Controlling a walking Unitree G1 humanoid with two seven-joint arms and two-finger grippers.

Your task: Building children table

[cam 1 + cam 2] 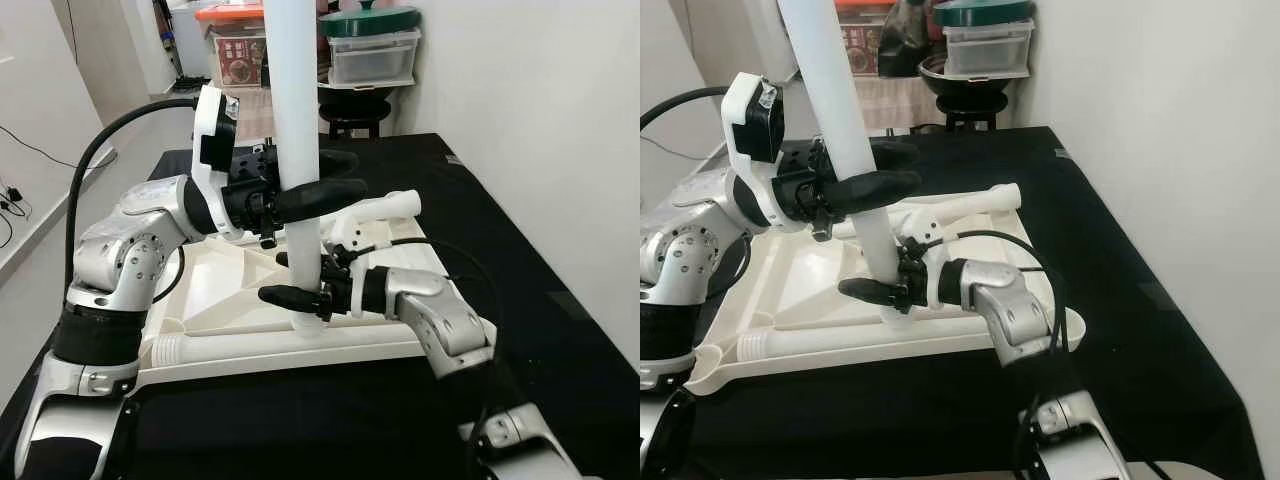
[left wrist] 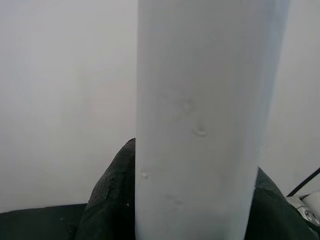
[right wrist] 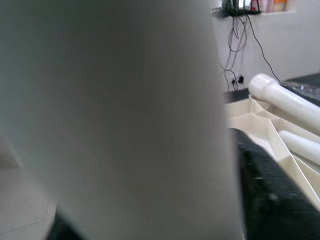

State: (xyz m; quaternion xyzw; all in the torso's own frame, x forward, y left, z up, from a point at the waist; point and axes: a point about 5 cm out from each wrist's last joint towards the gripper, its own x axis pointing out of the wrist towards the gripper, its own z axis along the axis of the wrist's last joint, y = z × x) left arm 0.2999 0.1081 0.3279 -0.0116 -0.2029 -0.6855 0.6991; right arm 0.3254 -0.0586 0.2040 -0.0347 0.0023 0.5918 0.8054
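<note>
We see the white table leg upright on the overturned tabletop mid-worktop; our left hand is clamped around its middle, our right hand clamped near its base.

Black table against a white wall. Flat on it, an upturned white tabletop, ribbed underside up. Across that, three loose white legs lying flat.
</note>
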